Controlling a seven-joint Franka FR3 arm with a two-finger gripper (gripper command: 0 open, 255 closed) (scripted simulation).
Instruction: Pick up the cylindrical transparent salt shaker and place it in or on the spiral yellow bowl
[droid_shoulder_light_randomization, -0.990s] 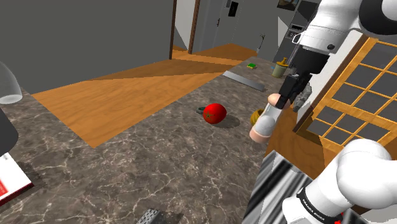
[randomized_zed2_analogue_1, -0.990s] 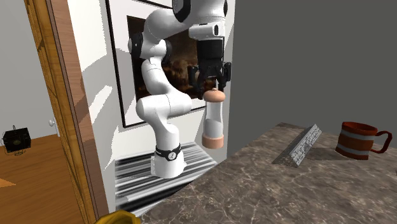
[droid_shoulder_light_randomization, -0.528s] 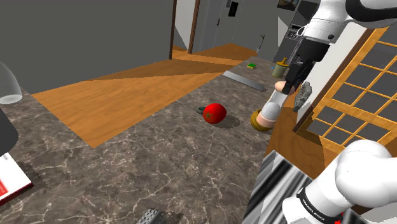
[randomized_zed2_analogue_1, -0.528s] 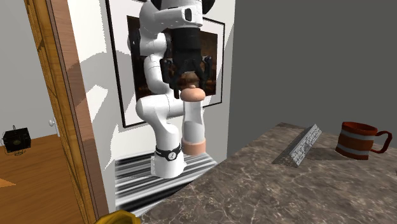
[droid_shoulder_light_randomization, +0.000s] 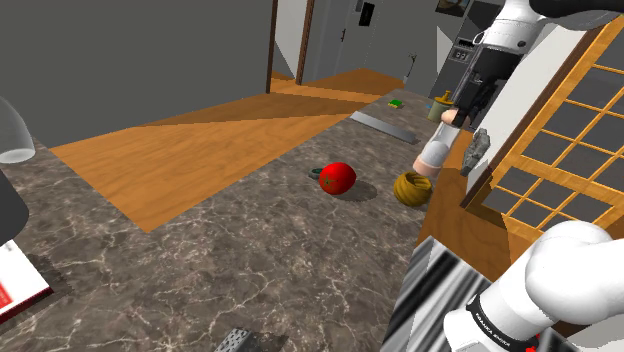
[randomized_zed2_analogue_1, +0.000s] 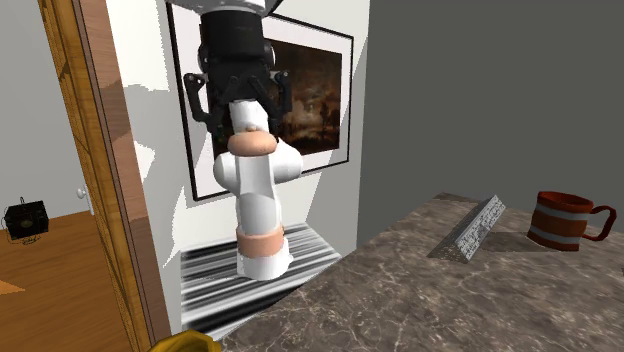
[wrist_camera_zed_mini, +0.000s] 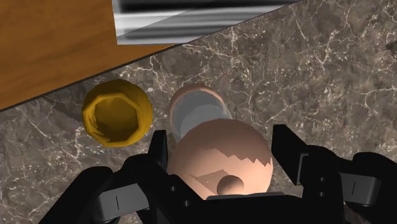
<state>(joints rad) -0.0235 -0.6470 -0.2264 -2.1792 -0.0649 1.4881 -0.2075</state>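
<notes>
The salt shaker (droid_shoulder_light_randomization: 436, 152) is a clear cylinder with a pinkish domed cap and a pinkish base. It hangs upright in the air with my black gripper (droid_shoulder_light_randomization: 463, 110) shut on its cap. In the second exterior view the gripper (randomized_zed2_analogue_1: 240, 112) clasps the shaker (randomized_zed2_analogue_1: 256, 196) high above the marble counter's end. The wrist view shows the cap (wrist_camera_zed_mini: 219, 164) between my fingers (wrist_camera_zed_mini: 159, 150), and the shaker's lower end is beside the yellow bowl (wrist_camera_zed_mini: 117, 114), not over it. The bowl (droid_shoulder_light_randomization: 411, 188) sits on the counter to one side of the shaker.
A red tomato (droid_shoulder_light_randomization: 337, 177) lies to the shoulder view's left of the bowl. A grey flat slab (droid_shoulder_light_randomization: 382, 125) lies farther back. A striped mug (randomized_zed2_analogue_1: 565, 220) stands on the counter. The striped stand (droid_shoulder_light_randomization: 440, 290) and a lattice door (droid_shoulder_light_randomization: 560, 130) are close by.
The arm carried the shaker up and away in the shoulder view, from in front of the bowl to beyond it. In the second exterior view it moved left. The grip held throughout.
</notes>
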